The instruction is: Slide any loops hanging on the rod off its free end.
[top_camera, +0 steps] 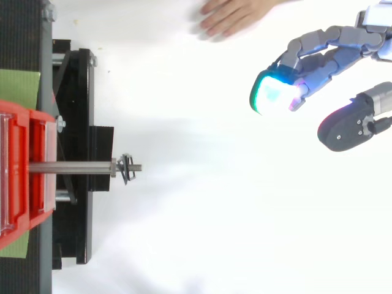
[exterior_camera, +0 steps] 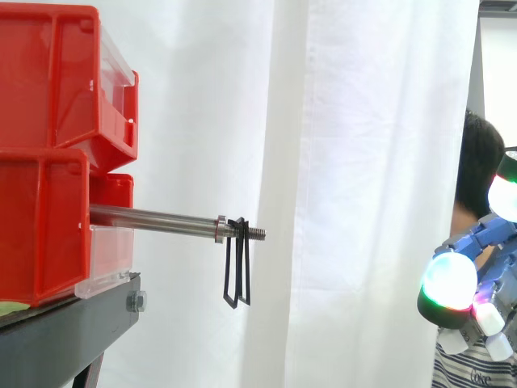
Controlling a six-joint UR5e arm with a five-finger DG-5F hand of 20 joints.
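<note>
Robot hand (top_camera: 324, 52) is hanging out at the right, well apart from the rod (exterior_camera: 153, 218), and we're seeing its fingers relaxed and spread wide, with nothing held between them. From above, one fingertip pad (top_camera: 275, 92) is glowing cyan and green and pointing toward the rod. From the side we're catching the robot hand (exterior_camera: 485, 242) low at the right edge of the view.

Over on the left, the rod is sticking out level from between the red bins (exterior_camera: 48, 81) on the black stand (exterior_camera: 73, 331), reaching past the stand's edge. The black loops (exterior_camera: 237, 267) are hanging right at its free end, on the threaded tip just beyond a small collar (exterior_camera: 220, 229), and dangling straight down against the white curtain (exterior_camera: 363, 121). From above we're seeing them as a small dark bunch (top_camera: 127, 169) across the rod's tip.

A person's hand (top_camera: 229, 15) is showing at the top edge from above, and a person (exterior_camera: 477, 162) is standing behind the robot hand in the side view.
</note>
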